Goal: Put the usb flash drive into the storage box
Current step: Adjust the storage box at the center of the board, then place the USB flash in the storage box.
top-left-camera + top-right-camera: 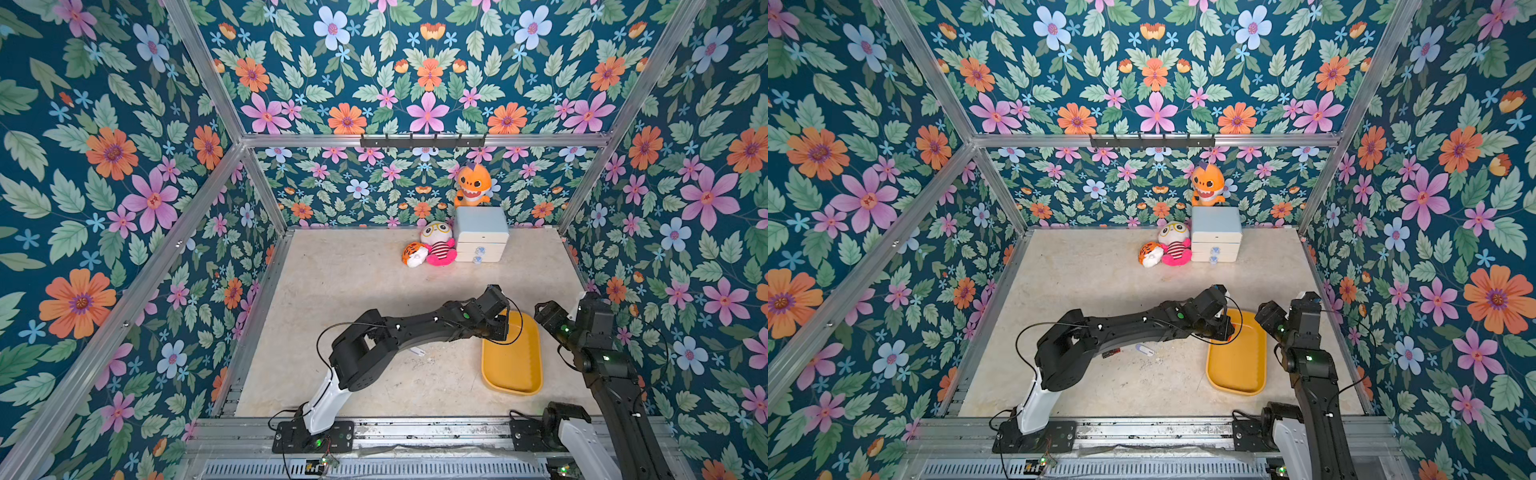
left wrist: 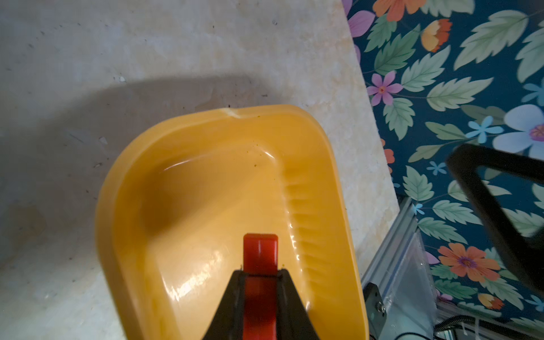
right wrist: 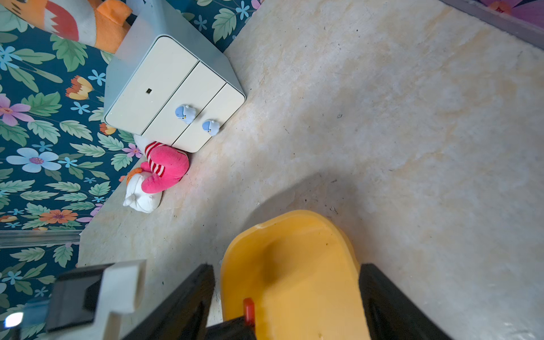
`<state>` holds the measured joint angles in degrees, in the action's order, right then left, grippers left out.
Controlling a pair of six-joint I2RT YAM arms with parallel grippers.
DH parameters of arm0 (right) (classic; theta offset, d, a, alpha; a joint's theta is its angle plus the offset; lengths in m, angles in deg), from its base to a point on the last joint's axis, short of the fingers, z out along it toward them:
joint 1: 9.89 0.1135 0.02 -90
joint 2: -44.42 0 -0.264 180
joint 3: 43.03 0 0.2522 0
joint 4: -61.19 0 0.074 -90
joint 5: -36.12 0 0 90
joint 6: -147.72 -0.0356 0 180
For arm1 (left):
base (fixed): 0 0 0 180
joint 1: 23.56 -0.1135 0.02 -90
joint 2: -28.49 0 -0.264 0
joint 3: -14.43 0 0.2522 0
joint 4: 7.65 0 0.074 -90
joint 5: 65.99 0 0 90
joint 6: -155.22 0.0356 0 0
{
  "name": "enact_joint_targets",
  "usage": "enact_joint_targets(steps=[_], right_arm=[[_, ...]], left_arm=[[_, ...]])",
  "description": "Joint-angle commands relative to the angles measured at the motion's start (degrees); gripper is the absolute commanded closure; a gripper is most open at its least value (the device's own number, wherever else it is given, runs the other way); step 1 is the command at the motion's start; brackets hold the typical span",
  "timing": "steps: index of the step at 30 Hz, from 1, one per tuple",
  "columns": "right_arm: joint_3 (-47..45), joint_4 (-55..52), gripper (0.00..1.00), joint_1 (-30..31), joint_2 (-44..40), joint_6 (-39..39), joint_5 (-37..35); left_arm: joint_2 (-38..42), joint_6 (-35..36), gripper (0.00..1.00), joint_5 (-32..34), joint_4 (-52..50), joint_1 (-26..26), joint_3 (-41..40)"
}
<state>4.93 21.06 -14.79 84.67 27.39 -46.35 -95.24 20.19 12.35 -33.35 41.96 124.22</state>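
The left claw (image 2: 260, 272) is clenched on the flash drive (image 2: 260, 253), a short red stick that projects straight out past the fingertips. Its long axis follows the line of the fingers and points along the length of the tray (image 2: 182, 132), toward the tray's rounded far end. The drive hangs inside the rim line, over the tray floor and nearer the ribbed side wall. It does not touch the floor. The coming move therefore calls for no sideways travel, only a short descent or a release in place. The left arm (image 1: 415, 328) reaches from its base at the near edge of the table (image 1: 374, 291) forward and across to the right, with the wrist pitched down over the far part of the tray. The right claw (image 3: 285, 270) is spread and empty. It sits just beside the same end of the tray and takes no part in the carry. A small white stick (image 1: 1144, 350) lies on the table under the left arm, apart from the tray. The drawer cabinet (image 1: 482, 232) and the plush toys (image 1: 434, 249) stand at the far wall, well apart.
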Motion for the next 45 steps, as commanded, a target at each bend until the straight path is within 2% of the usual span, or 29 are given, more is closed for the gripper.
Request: enact_joint_targets(steps=[1, 8, 14, 19, 24, 31, 42, 44, 45], right_arm=[[-0.56, 0.25, 0.17, -0.06, -0.34, 0.0, -0.16], [-1.41, 1.22, 0.17, -0.04, -0.1, 0.44, 0.33], [-2.02, 2.17, 0.17, -0.12, 0.39, 0.43, 1.15], [-2.6, 2.91, 0.17, -0.14, 0.94, 0.36, 2.24], [-2.82, 3.16, 0.17, -0.03, 0.93, 0.27, 2.5], [-2.99, 3.26, 0.17, -0.04, 1.32, 0.18, 3.08], [-2.99, 3.34, 0.17, -0.03, 1.94, 0.17, 4.11], [-2.91, 3.19, 0.17, -0.06, 2.18, 0.18, 4.47], [-2.91, 3.09, 0.17, -0.05, 2.13, 0.27, 4.58]], left_arm=[[-3.18, -0.17, 1.0, 1.93, -4.93, -0.77, 4.29], [-3.65, -1.33, 1.0, 8.72, -10.34, -4.8, 4.46], [2.39, -1.63, 1.0, 12.64, -11.1, -7.61, -3.2], [4.42, -1.6, 1.0, 11.9, -9.86, -8.08, -6.09], [2.1, -2.21, 1.0, 10.34, -8.87, -7.51, -3.07], [-5.37, -2.6, 1.0, 9.57, -11.73, -5.15, 8.84], [-9.56, -4.8, 0.99, 11.77, -10.66, -5.31, 11.14], [-10.03, -4.23, 0.94, 11.61, -10.59, -5.53, 11.84], [-10.05, -4.19, 0.88, 11.58, -10.52, -5.85, 11.86]])
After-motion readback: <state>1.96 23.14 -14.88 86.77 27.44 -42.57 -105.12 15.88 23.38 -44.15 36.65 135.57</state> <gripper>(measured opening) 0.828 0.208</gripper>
